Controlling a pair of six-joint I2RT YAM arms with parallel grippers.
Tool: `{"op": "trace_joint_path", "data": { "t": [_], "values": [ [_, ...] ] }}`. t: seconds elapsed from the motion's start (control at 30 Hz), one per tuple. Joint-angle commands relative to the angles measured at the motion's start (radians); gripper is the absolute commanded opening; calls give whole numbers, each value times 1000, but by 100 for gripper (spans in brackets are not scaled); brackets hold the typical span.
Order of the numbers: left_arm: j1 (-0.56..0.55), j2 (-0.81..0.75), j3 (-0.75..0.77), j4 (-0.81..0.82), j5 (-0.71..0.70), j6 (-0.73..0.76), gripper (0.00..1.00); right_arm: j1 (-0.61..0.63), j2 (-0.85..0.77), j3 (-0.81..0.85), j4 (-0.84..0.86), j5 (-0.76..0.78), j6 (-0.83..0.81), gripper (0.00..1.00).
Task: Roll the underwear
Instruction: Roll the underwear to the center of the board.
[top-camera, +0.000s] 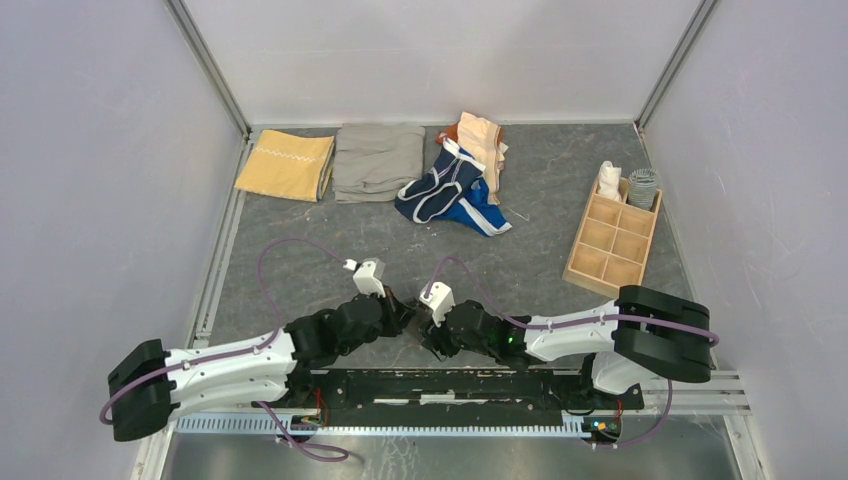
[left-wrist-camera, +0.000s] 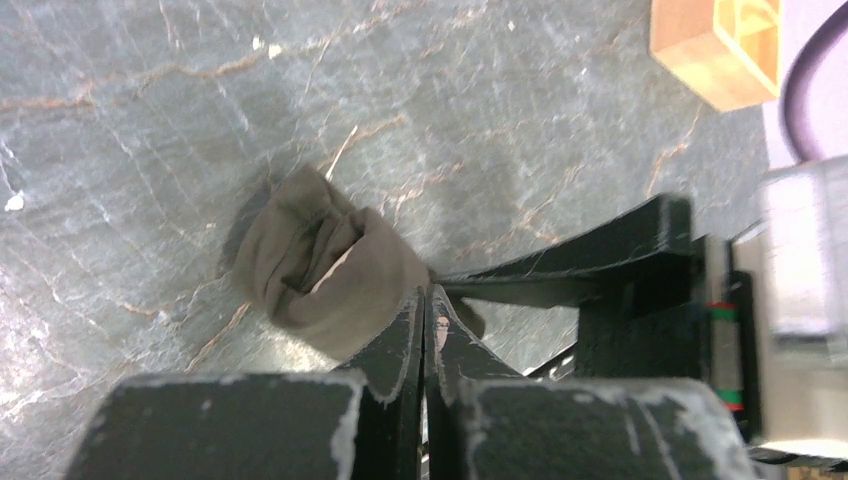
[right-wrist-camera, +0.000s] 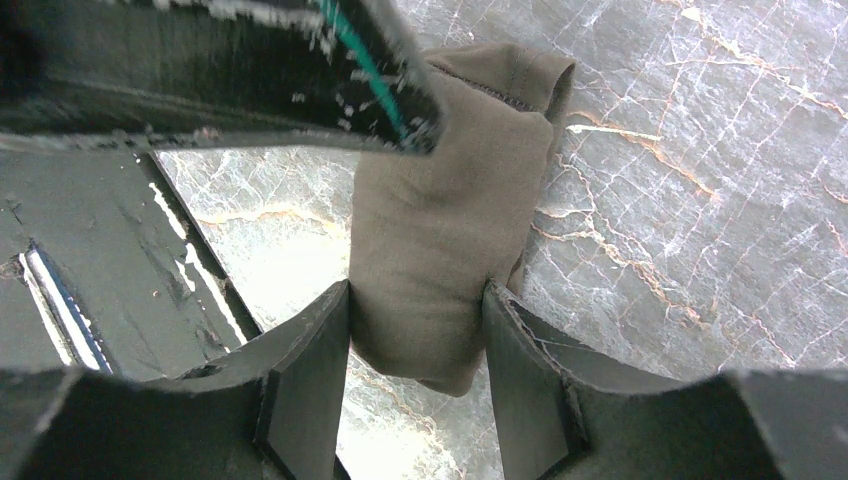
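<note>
A grey-brown underwear (right-wrist-camera: 440, 230) lies as a tight roll on the dark stone table near the front edge. My right gripper (right-wrist-camera: 417, 292) is part open around it, one finger against each side of its near end. My left gripper (left-wrist-camera: 425, 292) is shut, its joined tips above the roll. From above, both grippers (top-camera: 408, 312) (top-camera: 430, 322) meet at the front centre and hide the roll. Navy white-trimmed (top-camera: 440, 185), bright blue (top-camera: 480, 212) and peach (top-camera: 483, 140) underwear lie heaped at the back.
A folded mustard-yellow cloth (top-camera: 287, 163) and a folded grey-khaki cloth (top-camera: 377, 160) lie at the back left. A wooden compartment box (top-camera: 612, 240) stands at the right, with a white roll (top-camera: 609, 180) and a grey roll (top-camera: 645, 185) in its far cells. Walls enclose the table.
</note>
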Motion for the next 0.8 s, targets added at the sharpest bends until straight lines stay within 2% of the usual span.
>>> {"op": "trace_joint_path", "data": {
  "t": [0.0,0.2,0.37,0.77],
  "values": [
    [4,4,-64,58,74,48,2,8,38,-11,-110,-35,29,55],
    [3,114,-73,186,113,44,2,7,35,-22,-98,-48,27,55],
    [4,173,-39,215,111,50,2,7,36,-18,-98,-54,26,56],
    [3,107,-15,214,156,92,2,8,47,-20,-85,-61,30,56]
  ]
}}
